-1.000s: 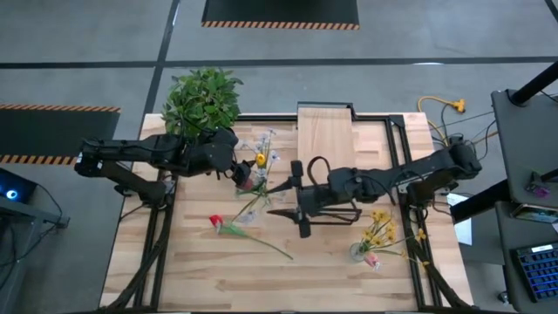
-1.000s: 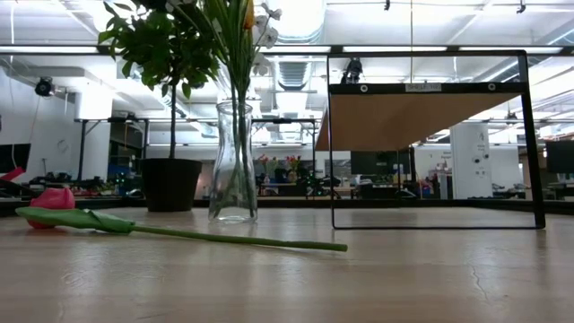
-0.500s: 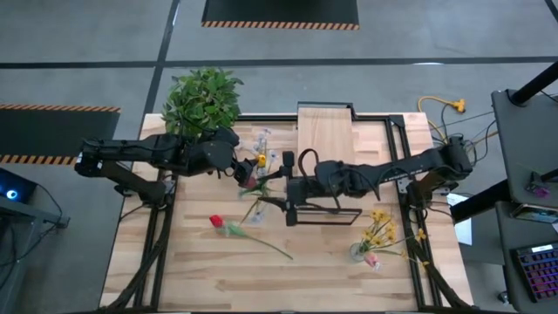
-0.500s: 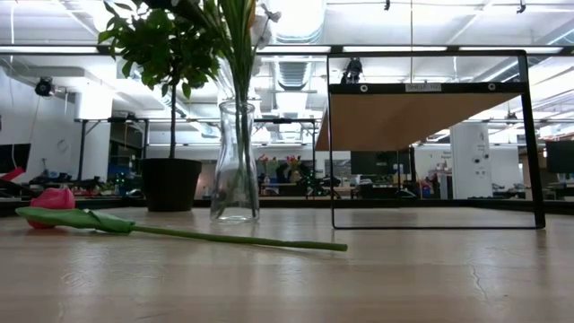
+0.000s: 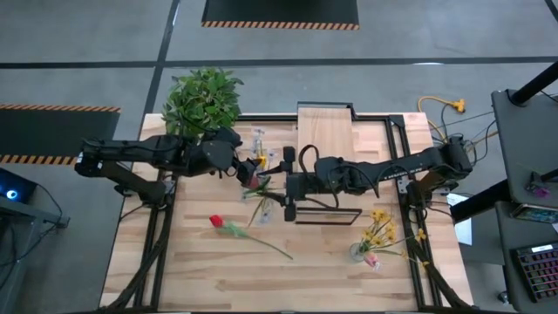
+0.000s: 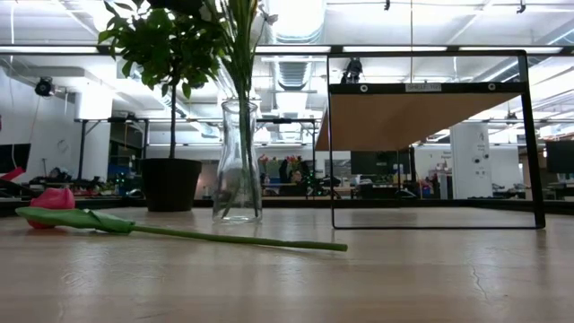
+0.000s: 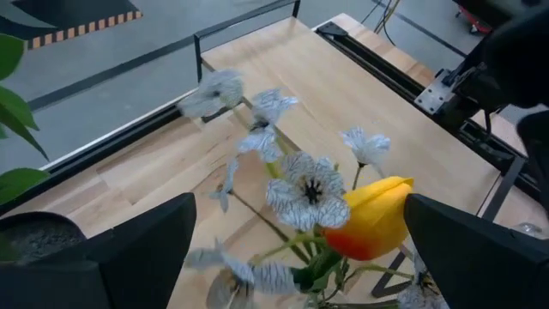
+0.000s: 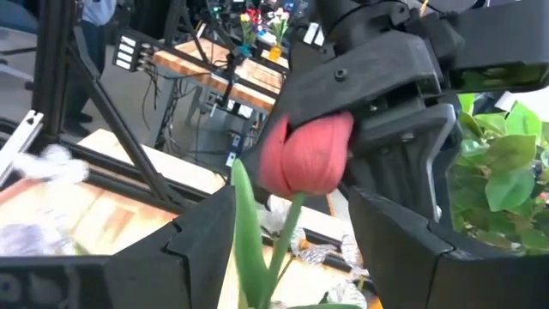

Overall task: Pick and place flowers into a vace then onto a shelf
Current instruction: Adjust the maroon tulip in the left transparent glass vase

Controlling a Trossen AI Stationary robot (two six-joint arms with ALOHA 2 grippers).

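A clear glass vase (image 6: 238,161) stands on its base on the table and holds several flowers (image 5: 257,161): a yellow tulip (image 7: 373,227), a red tulip (image 8: 304,154) and pale white-grey sprigs (image 7: 304,184). My left gripper (image 5: 240,167) (image 7: 300,204) is open, its fingers wide on either side of the blooms. My right gripper (image 5: 288,187) (image 8: 292,196) is open, with the red tulip's stem (image 8: 287,232) between its fingers. A loose red tulip (image 5: 216,221) (image 6: 54,199) lies flat on the table, and small yellow blooms (image 5: 379,231) stand in a second glass vase. My right gripper comes level from the table's right, above the vase's mouth, with the stems between its open fingers. A green leaf (image 8: 247,232) lies close along the inner side of one finger (image 8: 202,245). I cannot tell whether they touch.
The shelf (image 5: 327,131) (image 6: 404,117), a pale plank on a thin black frame, stands at the far middle of the table. A bushy potted plant (image 5: 202,100) (image 6: 170,54) stands at the far left corner, behind my left arm. Bare tabletop lies along the near edge.
My right gripper has moved toward the table's far edge and slightly toward its left, closing in on the flowers in the vase. The vase has shifted a little toward the table's right, and its stems have swung with it.
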